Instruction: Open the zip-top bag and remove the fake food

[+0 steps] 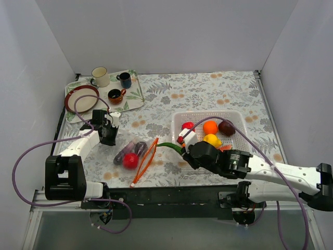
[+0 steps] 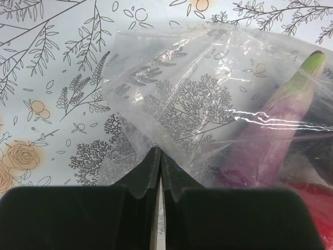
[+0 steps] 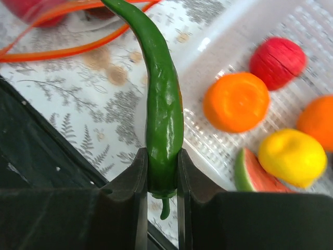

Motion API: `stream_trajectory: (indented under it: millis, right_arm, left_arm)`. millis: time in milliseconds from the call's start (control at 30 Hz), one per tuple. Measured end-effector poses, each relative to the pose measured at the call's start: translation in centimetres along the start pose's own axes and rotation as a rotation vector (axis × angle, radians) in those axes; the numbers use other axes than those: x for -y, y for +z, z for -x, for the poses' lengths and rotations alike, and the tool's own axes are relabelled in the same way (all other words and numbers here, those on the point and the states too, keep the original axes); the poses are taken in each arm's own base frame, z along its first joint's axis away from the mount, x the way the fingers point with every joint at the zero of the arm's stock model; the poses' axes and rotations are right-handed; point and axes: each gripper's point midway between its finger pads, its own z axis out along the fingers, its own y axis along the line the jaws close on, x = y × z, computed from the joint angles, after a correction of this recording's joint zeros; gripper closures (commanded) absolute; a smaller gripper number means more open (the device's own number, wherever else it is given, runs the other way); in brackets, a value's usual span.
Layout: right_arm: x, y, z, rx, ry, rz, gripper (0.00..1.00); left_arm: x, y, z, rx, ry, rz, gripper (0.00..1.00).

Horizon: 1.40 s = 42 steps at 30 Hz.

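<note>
Two pincers are at work: the right pincer is clamped on a green pepper, and the left pincer is nipped shut on the zip-top bag (its sealed end, I judge). Swing the pepper toward 2 o'clock, over the white basket, and release it low. More fake food, a red fruit and an eggplant, lies bagged at 9 o'clock. The tabletop is flowered, with a mug tray at 11 o'clock and plain walls around.
</note>
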Motion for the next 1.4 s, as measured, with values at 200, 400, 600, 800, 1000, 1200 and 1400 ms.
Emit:
stream_trajectory:
  millis: [200,400,600,800,1000,1200,1400]
  right_arm:
    - [5.9,-4.6,-1.1,0.033,0.144,-0.238,0.99]
    - [11.8,-6.4,-3.0,-0.002,0.262,-0.502,0.04]
    - [13.0,-4.3,-5.0,-0.167,0.203,-0.594,0.01]
    - [9.0,-1.5,0.6,-0.055,0.111,-0.434,0.01]
    - [0.4,3.1,4.9,0.053,-0.04,-0.201,0.21]
    - [-3.3,8.5,1.7,0.008,-0.109,-0.076,0.99]
    - [-6.3,12.3,0.4,-0.003,-0.125,0.022,0.99]
  left_arm:
    - [0.0,0.3,-0.4,-0.016,-0.002,-0.004,1.0]
    - [0.0,0.4,-0.3,-0.015,-0.002,-0.004,1.0]
    - [0.0,0.4,-0.4,-0.014,-0.002,-0.003,1.0]
    - [0.0,0.5,-0.5,-0.014,0.001,-0.003,1.0]
    - [0.0,0.5,-0.5,-0.014,0.002,-0.003,1.0]
    - [0.0,0.6,-0.6,-0.015,0.002,-0.004,1.0]
    - [0.1,0.6,-0.7,-0.017,0.005,-0.004,1.0]
